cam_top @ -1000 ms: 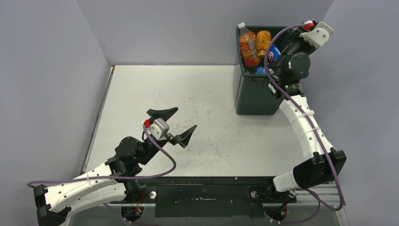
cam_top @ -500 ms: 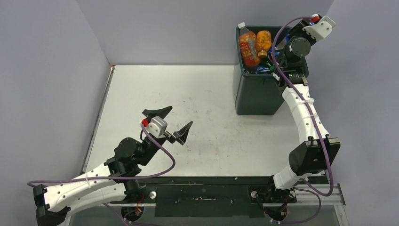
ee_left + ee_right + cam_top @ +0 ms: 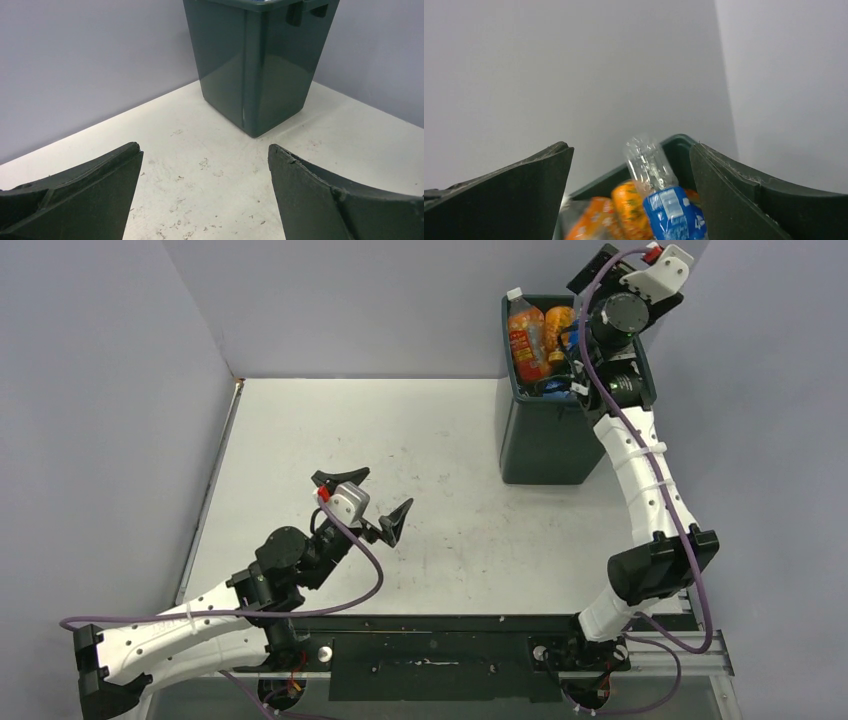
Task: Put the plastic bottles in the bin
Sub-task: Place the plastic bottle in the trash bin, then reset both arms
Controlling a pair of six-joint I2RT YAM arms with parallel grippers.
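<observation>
Right gripper [image 3: 630,150] hangs over the bin's mouth with its fingers spread wide and nothing pinched between them. In the wrist view, a clear bottle with a blue label [image 3: 659,180] pokes up at 6 o'clock, bottom end highest, in the gap between the fingers and touching neither. Orange bottles [image 3: 629,210] lie just beside it at 7 o'clock, all inside the dark green bin [image 3: 679,142], whose far rim shows behind them.

From above, the bin [image 3: 540,440] stands at the table's far right, about 1 o'clock from the table's middle, close to the grey back wall [image 3: 400,300]. It is heaped to the rim: an orange bottle with a red label and white cap [image 3: 522,340] stands tall at its left side, a second orange bottle [image 3: 558,325] leans next to it, and blue-labelled ones are partly hidden under the arm.

Left gripper [image 3: 388,490] hovers high over the middle-left of the white table [image 3: 420,420], fingers likewise spread and empty, well apart from the bin, which sits at its 2 o'clock. The left wrist view faces the bin's corner across scuffed tabletop.
</observation>
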